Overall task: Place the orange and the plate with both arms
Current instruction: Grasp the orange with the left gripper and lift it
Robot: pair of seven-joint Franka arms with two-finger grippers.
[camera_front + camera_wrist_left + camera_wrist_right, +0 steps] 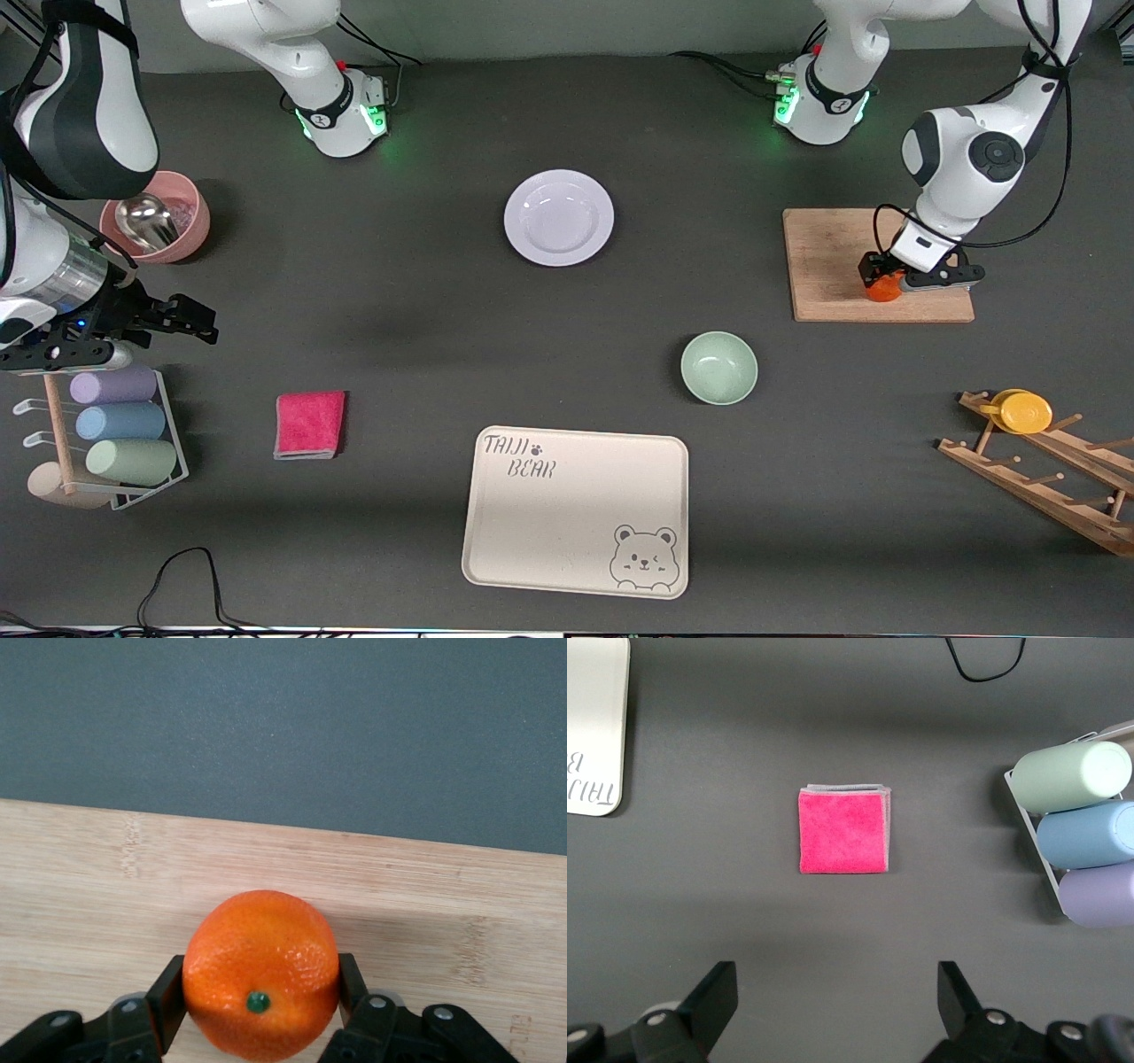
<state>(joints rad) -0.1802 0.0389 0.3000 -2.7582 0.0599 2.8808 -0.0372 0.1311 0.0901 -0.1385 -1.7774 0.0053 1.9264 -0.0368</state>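
Two end effectors show: the left end effector (261, 1005) is low on the wooden board (833, 257) at the left arm's end of the worktop (399, 292), and its fingers (168, 992) are squeezed tight on both sides of the orange (881, 287), which sits on the board. The right end effector (837, 997) waits up in the air with its fingers wide apart and nothing in them, over the worktop near the pink cloth (842, 831). The plate (559, 218) lies flat mid-worktop, well apart from both end effectors.
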